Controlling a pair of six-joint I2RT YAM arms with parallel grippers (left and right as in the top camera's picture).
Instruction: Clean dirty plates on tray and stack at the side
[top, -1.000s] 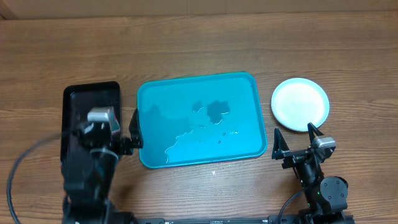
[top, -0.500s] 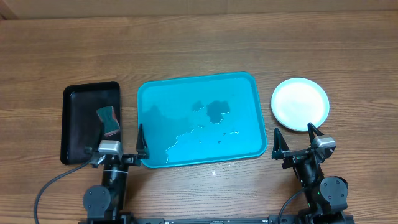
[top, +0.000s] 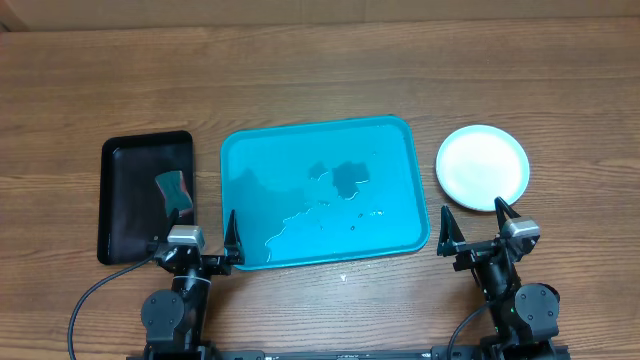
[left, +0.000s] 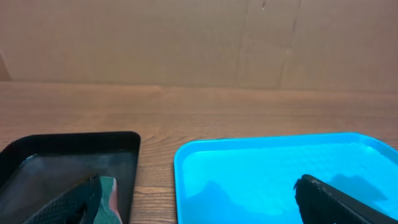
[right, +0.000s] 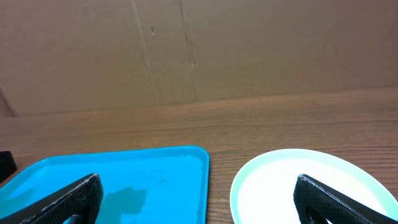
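The plates (top: 483, 168), one pile with white on top, rest on the surface (top: 320, 80) just right of the turquoise tray (top: 385, 150), beyond the right fingers (top: 447, 230), which are spread wide and empty. The left fingers (top: 232, 238), also spread, hang at the tray's near-left corner beside the black tray (top: 130, 200). A strip of bare wood parts the plates from the tray's rim.

Soft, even light from above, so shadows stay faint. A wet sheen glints on the tray (top: 390, 150) ahead of the left gripper (top: 196, 240) — its fingertips (left: 336, 202) read as dark, slightly blurred silhouettes.
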